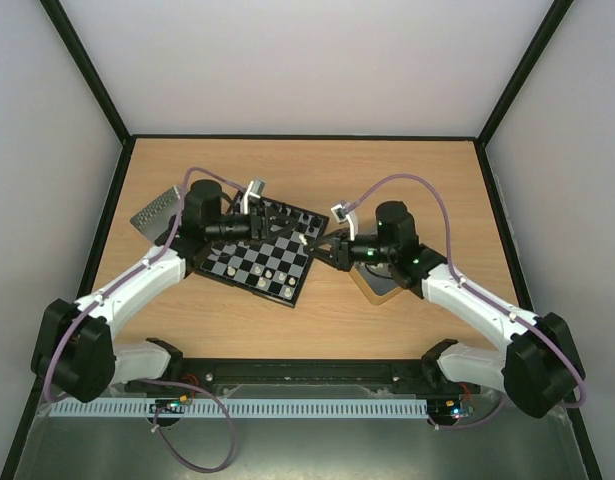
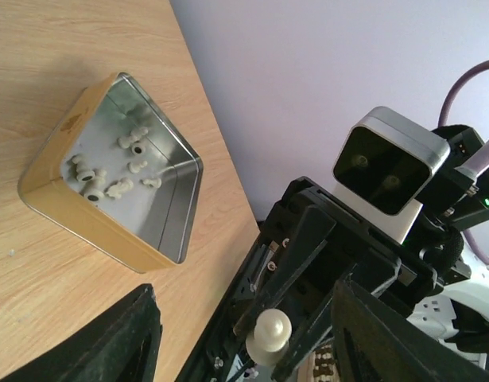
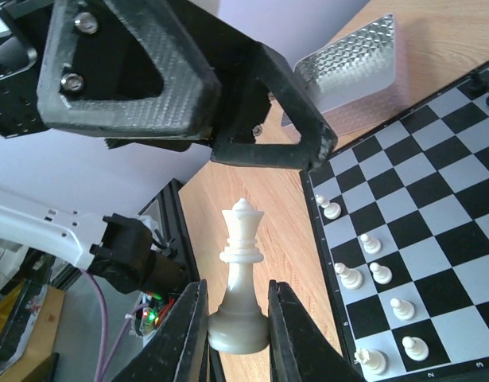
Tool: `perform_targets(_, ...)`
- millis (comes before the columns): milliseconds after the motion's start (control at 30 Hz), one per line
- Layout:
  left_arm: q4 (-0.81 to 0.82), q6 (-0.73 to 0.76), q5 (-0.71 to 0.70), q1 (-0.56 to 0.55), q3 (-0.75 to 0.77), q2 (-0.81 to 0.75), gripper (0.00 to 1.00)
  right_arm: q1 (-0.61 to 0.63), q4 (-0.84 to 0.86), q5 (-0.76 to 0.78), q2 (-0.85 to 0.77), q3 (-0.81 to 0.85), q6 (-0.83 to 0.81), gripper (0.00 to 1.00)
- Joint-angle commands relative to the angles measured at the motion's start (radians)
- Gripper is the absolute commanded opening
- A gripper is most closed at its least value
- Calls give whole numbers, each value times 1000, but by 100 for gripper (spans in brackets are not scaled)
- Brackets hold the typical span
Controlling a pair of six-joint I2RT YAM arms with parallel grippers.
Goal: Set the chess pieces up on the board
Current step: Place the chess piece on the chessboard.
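Right wrist: right gripper (image 3: 237, 293) clamped on tall cream queen (image 3: 241, 263) at its base, just off left edge of black-and-grey checked board (image 3: 435, 199). Left gripper (image 2: 248, 341) gaping, empty. Few cream pawns (image 3: 371, 243) placed. More cream pcs (image 2: 109, 179) wait in gold-sided metal tin (image 2: 85, 219). Prob. under half done.

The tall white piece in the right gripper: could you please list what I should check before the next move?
1. Grip of the right gripper on the tall white piece: ok, clamped at its base, roughly level.
2. Readiness of the left gripper: ok, open, fingers either side of the piece's top, not touching it.
3. Clearance between the two grippers: cannot tell.
4. Free squares on the board: ok, many are bare.
5. Stance of the pawns: ok, those in view stand upright.
6. Stock in the tin: ok, white pieces lie inside.
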Motion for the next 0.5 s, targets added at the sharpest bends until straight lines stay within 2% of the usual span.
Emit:
perform_targets(0, 36, -46, 83, -11, 27, 16, 58, 10, 39, -72, 16, 41, -34, 9)
perform_targets(333, 21, -15, 137, -78, 39, 32, 45, 20, -11, -75, 39, 64, -71, 11)
perform_targets(467, -7, 8, 142, -96, 49, 39, 31, 23, -31, -72, 42, 67, -84, 11)
